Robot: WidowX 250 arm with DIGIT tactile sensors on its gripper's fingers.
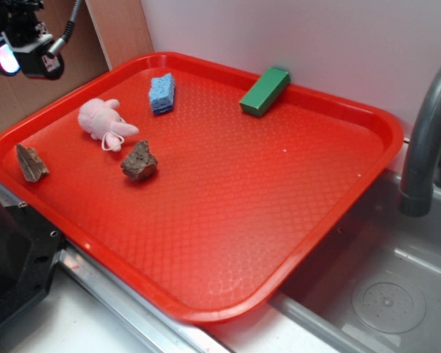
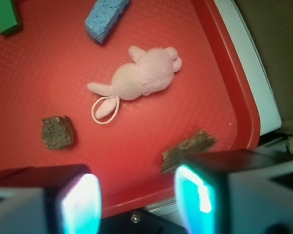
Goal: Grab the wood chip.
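Red tray (image 1: 338, 213) as landmark. Wood chip (image 1: 31, 162) flat on the tray floor near its left corner, close against the rim, well apart from everything but the plush toy and the dark brown rock lump (image 1: 140, 161) to its right. Pink plush toy (image 1: 103, 122) farther back on the tray, just behind the lump, loop of cord trailing from it. Blue sponge (image 1: 162, 93) near the tray's back rim; green block (image 1: 264, 91) tilted on that rim. Tool (image 2: 136, 200) released, fingers spread wide with nothing between them, hovering high over the tray near its left edge. In the wrist view, chip (image 2: 188, 148) partly hidden behind one fingertip (image 2: 200, 195). Grey faucet (image 1: 426, 140) and sink right of the tray.
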